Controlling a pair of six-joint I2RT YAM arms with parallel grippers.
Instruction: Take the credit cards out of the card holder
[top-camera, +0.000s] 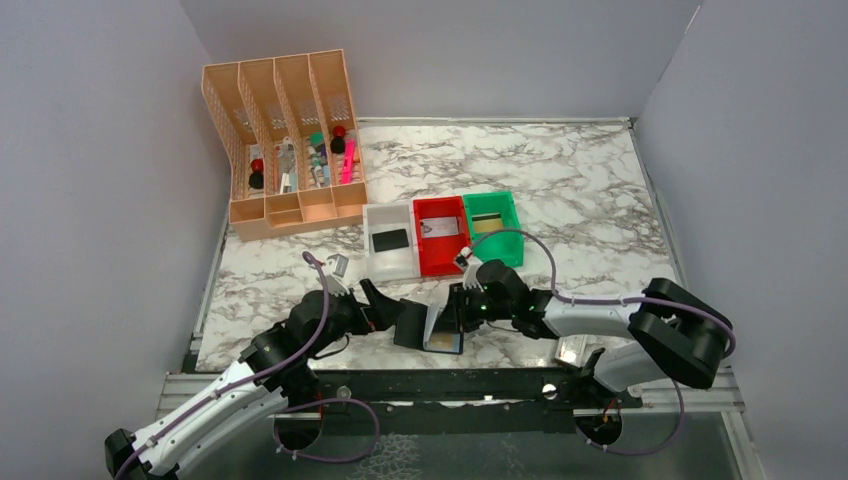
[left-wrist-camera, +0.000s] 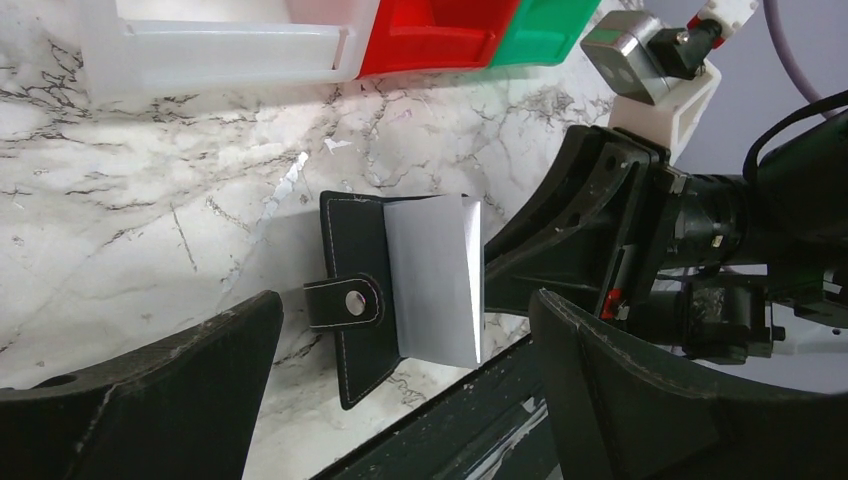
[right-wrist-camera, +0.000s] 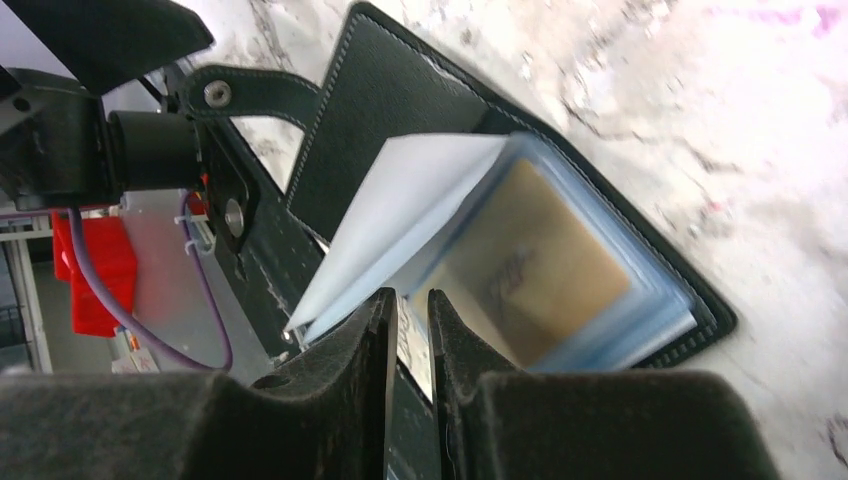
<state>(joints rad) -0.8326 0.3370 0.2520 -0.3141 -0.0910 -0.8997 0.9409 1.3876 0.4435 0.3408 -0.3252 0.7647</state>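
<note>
Top view: the card holder (top-camera: 430, 328) lies open at the surface's near edge. My left gripper (top-camera: 372, 300) gapes empty at its 9 o'clock, and the right gripper (top-camera: 458, 306) is at its 3. The bins (top-camera: 441, 266) stand apart at 12.

Left wrist: the snap tab (left-wrist-camera: 345, 303) sticks out loose, and the glossy leaves look floppy and slick.

Right wrist: the jaws are almost shut at the edge of the pocket stack, beside the raised leaf; whether they have a card, a mere leaf or nothing between them, I cannot tell. The gold card (right-wrist-camera: 545, 265) looks stiff and light, so I'd take it by the edge at the pocket mouth.
</note>
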